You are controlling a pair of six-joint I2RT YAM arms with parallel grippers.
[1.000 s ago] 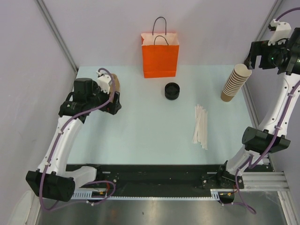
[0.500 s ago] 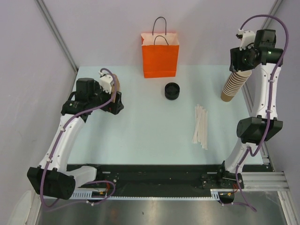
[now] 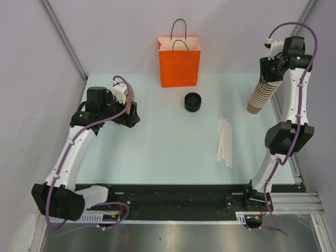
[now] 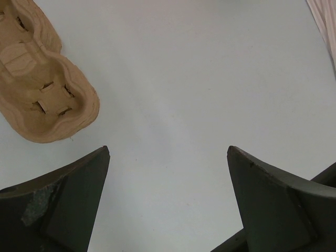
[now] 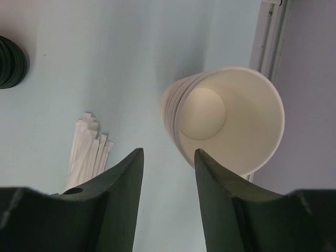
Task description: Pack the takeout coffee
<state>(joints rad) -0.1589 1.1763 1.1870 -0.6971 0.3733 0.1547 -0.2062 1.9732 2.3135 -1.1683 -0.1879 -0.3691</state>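
Observation:
No lidded coffee cup shows in any view. The orange paper bag [image 3: 179, 60] stands upright at the back centre. My right gripper [image 3: 271, 72] is partly open and closing on the rim at the top of the tall stack of lidless tan cups [image 3: 261, 94]. In the right wrist view its jaws [image 5: 168, 151] stand apart, with the stack's open mouth [image 5: 226, 118] just beyond the right fingertip. My left gripper [image 3: 131, 113] is open and empty at the left, high over bare table in its wrist view [image 4: 168, 152].
A stack of black lids [image 3: 192, 102] sits in front of the bag and shows at the right wrist view's left edge [image 5: 10, 62]. Wrapped straws [image 3: 224, 140] lie right of centre. A brown pulp cup carrier [image 4: 37, 84] lies beside the left gripper.
My right arm has swung in from the far right and its gripper is now at the top of the cup stack. My left gripper has crept slightly to the right.

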